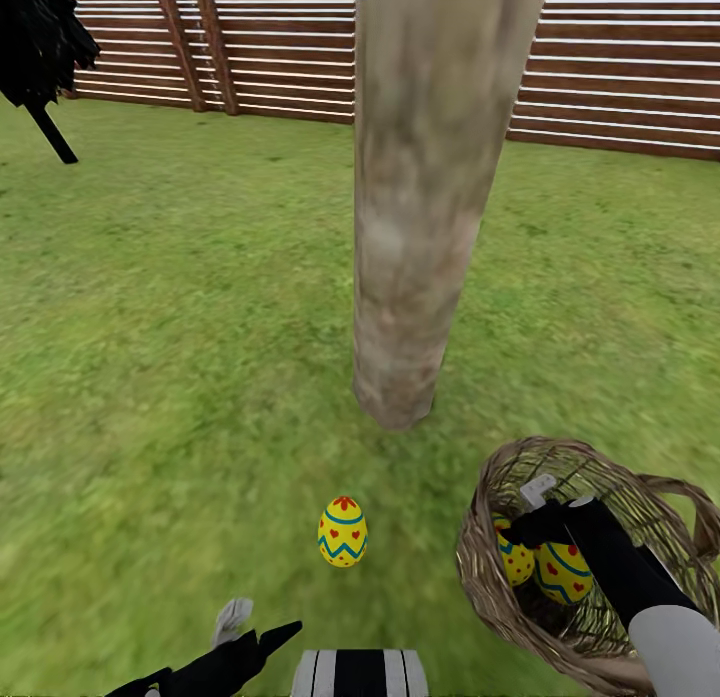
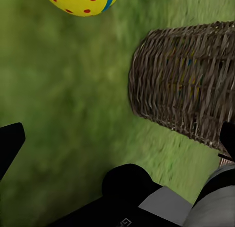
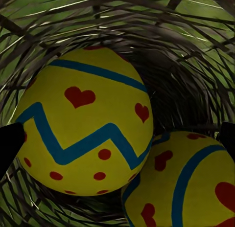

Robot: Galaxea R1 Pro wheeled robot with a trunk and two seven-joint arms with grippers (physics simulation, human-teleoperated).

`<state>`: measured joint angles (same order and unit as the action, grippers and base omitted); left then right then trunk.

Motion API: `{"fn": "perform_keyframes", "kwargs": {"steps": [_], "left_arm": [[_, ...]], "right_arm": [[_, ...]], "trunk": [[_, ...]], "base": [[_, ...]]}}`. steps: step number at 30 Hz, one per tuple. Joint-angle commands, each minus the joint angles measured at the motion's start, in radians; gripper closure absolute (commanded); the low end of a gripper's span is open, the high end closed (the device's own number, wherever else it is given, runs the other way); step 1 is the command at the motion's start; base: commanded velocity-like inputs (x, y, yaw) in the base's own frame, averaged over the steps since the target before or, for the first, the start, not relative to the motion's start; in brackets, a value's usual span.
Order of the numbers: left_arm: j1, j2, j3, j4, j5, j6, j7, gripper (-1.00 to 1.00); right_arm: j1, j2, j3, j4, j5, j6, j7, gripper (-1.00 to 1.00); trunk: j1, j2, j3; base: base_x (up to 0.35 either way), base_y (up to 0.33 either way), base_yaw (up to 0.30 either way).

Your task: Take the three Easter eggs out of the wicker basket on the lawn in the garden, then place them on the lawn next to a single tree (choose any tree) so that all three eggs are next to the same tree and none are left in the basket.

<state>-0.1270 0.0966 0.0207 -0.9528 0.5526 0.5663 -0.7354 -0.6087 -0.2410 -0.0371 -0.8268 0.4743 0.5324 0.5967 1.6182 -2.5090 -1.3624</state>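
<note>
One Easter egg stands on the lawn just in front of the pale tree trunk. The wicker basket sits on the grass to the right of it and holds two more eggs. My right gripper reaches down into the basket, open, directly over them. In the right wrist view the larger-looking egg and its neighbour lie close ahead between dark fingertips. My left gripper hangs open and empty, low over the grass near the lone egg.
A brown slatted fence closes the yard behind the tree. A dark, nearly black tree stands at the far left. Open grass spreads left and right of the trunk. The left wrist view shows the basket's woven wall from outside.
</note>
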Motion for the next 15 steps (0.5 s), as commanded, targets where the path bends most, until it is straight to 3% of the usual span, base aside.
{"fn": "perform_keyframes", "kwargs": {"steps": [1, 6, 15], "left_arm": [[0.0, 0.0, 0.001, -0.001, 0.006, 0.007, -0.001, -1.0], [0.0, 0.0, 0.001, -0.001, 0.006, 0.007, -0.001, -1.0], [0.0, 0.0, 0.001, -0.001, 0.006, 0.007, -0.001, -1.0]], "right_arm": [[0.0, 0.001, -0.003, -0.002, 0.01, 0.002, 0.009, -1.0], [0.0, 0.001, -0.003, -0.002, 0.01, 0.001, 0.01, -1.0], [0.0, 0.004, -0.003, -0.002, 0.01, 0.0, 0.011, -1.0]], "trunk": [[0.0, 0.0, -0.001], [0.0, 0.0, -0.001], [0.004, -0.002, -0.036]], "base": [[0.0, 0.0, 0.0], [0.0, 0.0, 0.0], [0.0, 0.0, 0.0]]}}
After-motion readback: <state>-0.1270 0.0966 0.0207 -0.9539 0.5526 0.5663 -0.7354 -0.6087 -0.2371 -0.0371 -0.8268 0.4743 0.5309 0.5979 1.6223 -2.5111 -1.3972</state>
